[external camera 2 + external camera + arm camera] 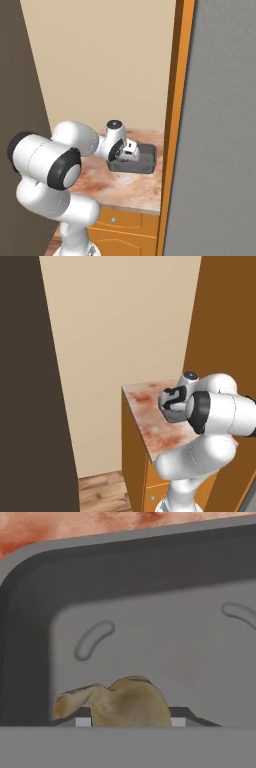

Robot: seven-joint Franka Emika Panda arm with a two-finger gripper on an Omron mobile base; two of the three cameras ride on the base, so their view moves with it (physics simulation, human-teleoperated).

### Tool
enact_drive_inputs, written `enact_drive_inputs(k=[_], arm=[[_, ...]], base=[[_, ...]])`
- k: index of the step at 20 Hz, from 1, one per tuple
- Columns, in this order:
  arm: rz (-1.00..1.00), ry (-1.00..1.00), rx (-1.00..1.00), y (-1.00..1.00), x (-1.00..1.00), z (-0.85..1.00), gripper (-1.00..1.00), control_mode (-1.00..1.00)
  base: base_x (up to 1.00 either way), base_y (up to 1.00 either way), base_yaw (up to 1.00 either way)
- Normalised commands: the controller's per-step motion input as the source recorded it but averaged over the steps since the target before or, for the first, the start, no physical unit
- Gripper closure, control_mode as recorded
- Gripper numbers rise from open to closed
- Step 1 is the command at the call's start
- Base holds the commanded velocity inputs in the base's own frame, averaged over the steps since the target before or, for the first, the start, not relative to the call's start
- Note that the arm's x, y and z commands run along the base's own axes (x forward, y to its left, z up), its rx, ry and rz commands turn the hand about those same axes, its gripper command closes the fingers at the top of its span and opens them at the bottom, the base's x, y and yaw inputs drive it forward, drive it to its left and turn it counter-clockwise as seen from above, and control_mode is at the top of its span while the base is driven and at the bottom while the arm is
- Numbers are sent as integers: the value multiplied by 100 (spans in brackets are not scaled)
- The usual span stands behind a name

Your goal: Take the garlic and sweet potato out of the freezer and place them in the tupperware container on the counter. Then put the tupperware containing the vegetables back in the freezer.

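Hand view — tool [129, 722] gripping garlic [120, 702], over tupperware container [30, 637]

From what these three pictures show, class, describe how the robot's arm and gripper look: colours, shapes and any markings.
The arm is built of rounded, glossy white segments joined by dark, near-black bands at the joints. A short white cylinder with a dark round cap tops the wrist. The gripper has a dark grey body with white panels. In the hand view, small dark finger tips show pale grey pads. No cables or lettering can be made out.

flat, even rendered light, sharp throughout; soft shadow inside the tupperware container [150, 642], no glare.
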Motion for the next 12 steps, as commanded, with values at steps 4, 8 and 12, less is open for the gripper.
enact_drive_inputs(k=[4,8,12], arm=[[1,0,0,0,1,-2,-100,-100],[0,0,0,0,0,0,-100,-100],[0,0,0,0,0,9,-100,-100]], base=[[0,0,0],[0,0,0],[0,0,0]])
